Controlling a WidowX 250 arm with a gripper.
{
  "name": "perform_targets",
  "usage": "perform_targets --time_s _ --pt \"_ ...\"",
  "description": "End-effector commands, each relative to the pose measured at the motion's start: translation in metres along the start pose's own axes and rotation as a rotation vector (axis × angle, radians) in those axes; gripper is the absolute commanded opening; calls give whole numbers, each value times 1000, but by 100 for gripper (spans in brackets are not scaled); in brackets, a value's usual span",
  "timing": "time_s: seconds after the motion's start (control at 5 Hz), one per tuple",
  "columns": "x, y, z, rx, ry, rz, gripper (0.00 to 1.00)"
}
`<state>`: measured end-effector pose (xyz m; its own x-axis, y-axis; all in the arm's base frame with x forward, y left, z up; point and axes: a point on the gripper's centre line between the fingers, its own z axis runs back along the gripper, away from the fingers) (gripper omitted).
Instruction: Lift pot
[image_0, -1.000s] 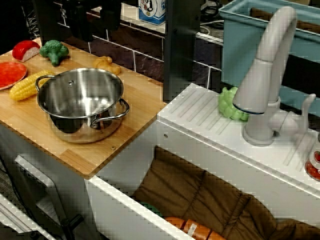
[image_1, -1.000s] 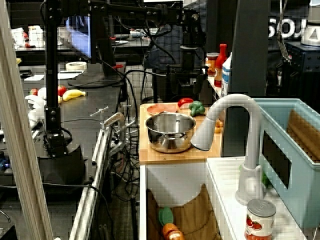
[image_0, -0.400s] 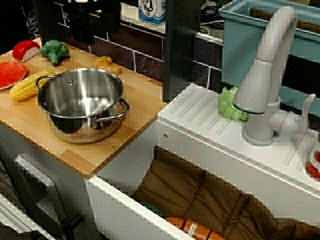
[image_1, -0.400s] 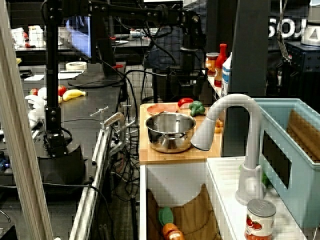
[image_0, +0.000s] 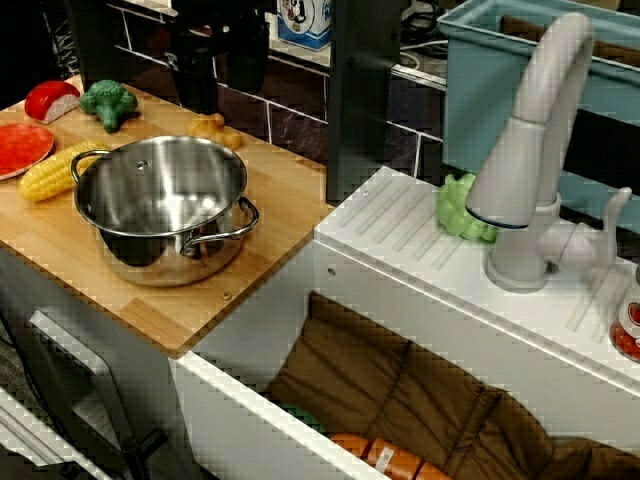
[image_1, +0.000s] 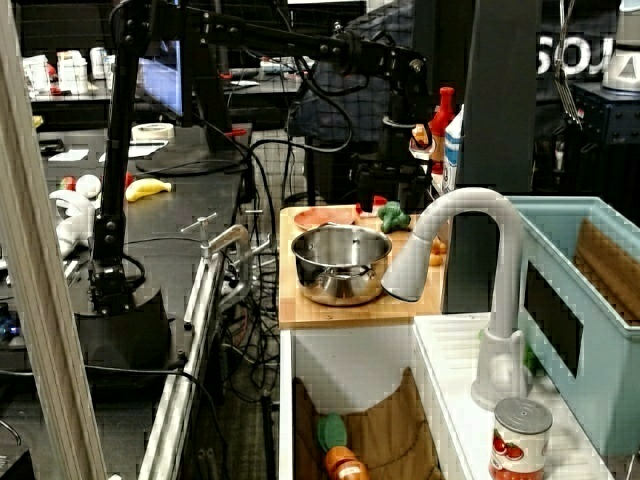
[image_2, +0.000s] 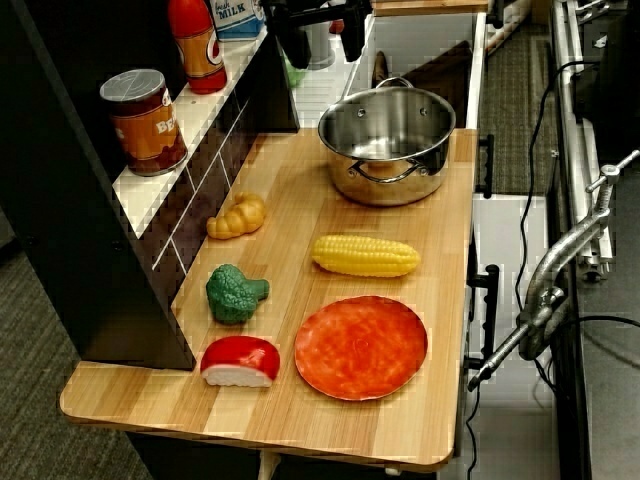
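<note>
The pot (image_0: 160, 205) is a large shiny steel pot with two loop handles. It stands upright on the wooden board (image_0: 270, 215), near the edge by the sink. It also shows in the side view (image_1: 341, 262) and the top view (image_2: 387, 140). My gripper (image_0: 220, 72) hangs above the board behind the pot, close to the back wall. Its two dark fingers (image_2: 297, 42) are apart and hold nothing. In the top view my gripper (image_2: 325, 42) is above and to the wall side of the pot, not touching it.
On the board lie a corn cob (image_2: 365, 256), a broccoli (image_2: 235, 293), a croissant (image_2: 238, 216), a red plate (image_2: 361, 346) and a red-and-white piece (image_2: 240, 361). A can (image_2: 147, 120) and bottle stand on the shelf. The faucet (image_0: 530, 150) and sink (image_0: 400, 390) are right of the board.
My gripper has moved along the back wall toward the sink side and sits a little lower. The pot has not moved.
</note>
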<state>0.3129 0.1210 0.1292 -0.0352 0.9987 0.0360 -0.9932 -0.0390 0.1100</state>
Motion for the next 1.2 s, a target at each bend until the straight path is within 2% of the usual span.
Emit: perform_targets --time_s 0.0,0.2,0.4,0.6,0.8,1.0 --pt "0 -2 0 21 -86 -15 100" --pt "-4 -2 -6 82 -150 -128 100" --pt "-4 -4 -7 -44 -1 -164 100" --pt "-4 -5 -9 -63 69 -191 100" --pt "-3 -8 -10 -60 67 -194 100" --pt "-1 -15 -4 -16 80 -138 100"
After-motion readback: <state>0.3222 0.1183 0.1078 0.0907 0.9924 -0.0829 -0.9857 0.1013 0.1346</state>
